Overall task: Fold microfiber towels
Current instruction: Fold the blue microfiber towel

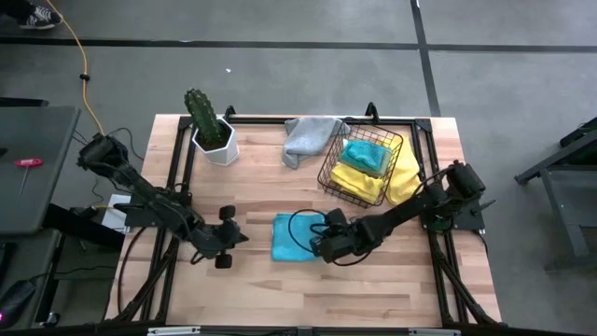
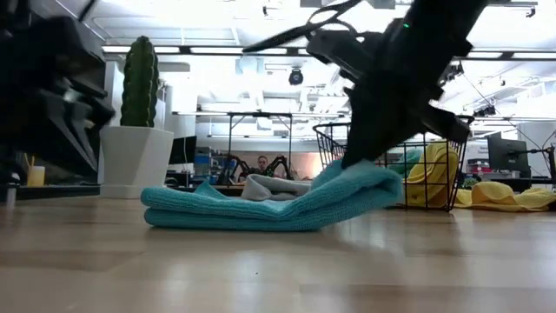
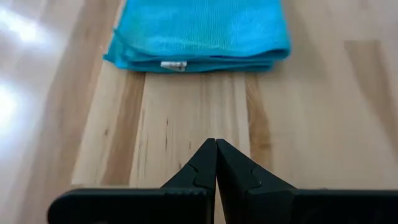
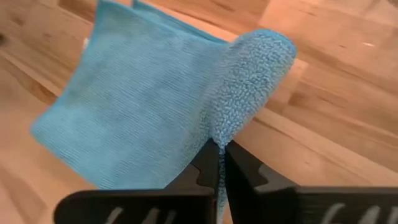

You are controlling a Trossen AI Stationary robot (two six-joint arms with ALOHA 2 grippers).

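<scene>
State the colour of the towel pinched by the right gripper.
Teal towel; the right gripper pinches its edge, clearest in the right wrist view.

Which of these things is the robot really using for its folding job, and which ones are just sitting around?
For the job:
- teal towel, its edge pinched in the right hand
- grey towel
- yellow towel and another teal towel at the basket
- left hand, shut, moving nearby

Just sitting around:
- potted cactus
- black wire basket
- wooden table

Folded towel (image 1: 291, 237) between both tools, basket (image 1: 358, 174) behind
</scene>
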